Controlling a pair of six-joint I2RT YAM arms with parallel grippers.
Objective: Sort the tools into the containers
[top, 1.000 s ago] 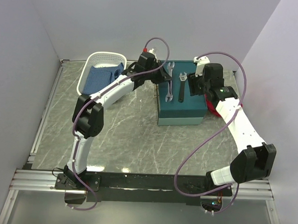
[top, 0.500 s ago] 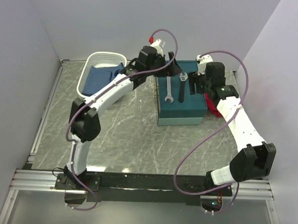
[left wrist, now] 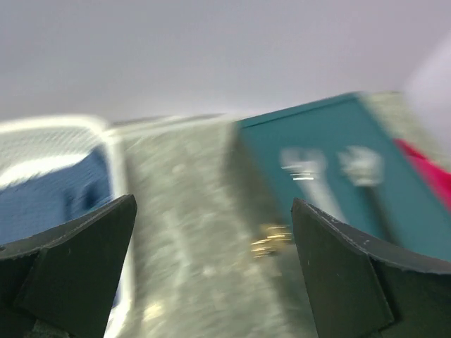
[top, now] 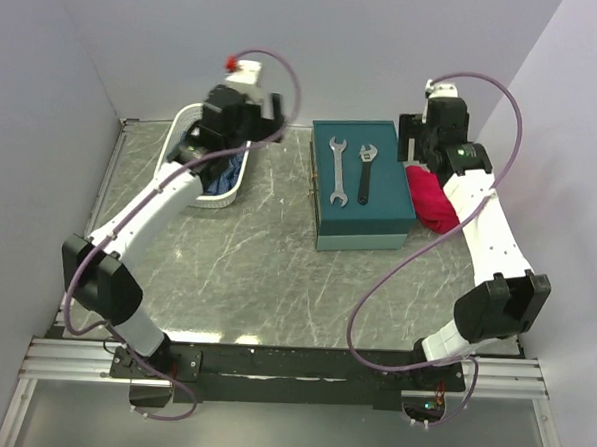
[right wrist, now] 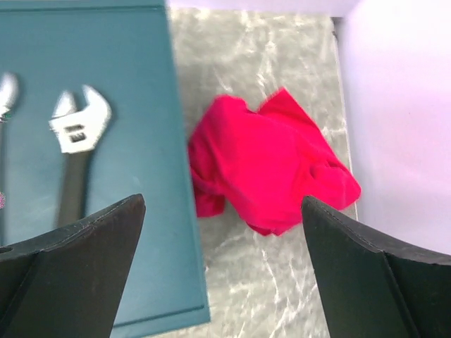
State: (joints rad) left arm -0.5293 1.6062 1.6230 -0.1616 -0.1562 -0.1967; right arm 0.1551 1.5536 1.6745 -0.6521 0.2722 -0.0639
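Teal box (top: 379,216) lid carries spanner (top: 336,171) and wrench (top: 365,173). I have pulled left hand (left wrist: 213,204) and right hand (right wrist: 223,202) clear, both wide, empty. Sorting unfinished.

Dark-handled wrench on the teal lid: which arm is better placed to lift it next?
Right, likely. The right jaws stand open just right of the teal box, with the dark-handled wrench near in its wrist view; the left jaws are between the white basket and the box.

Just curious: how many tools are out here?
2: spanner and wrench, side by side atop the teal box. Others may hide inside it or in the basket.
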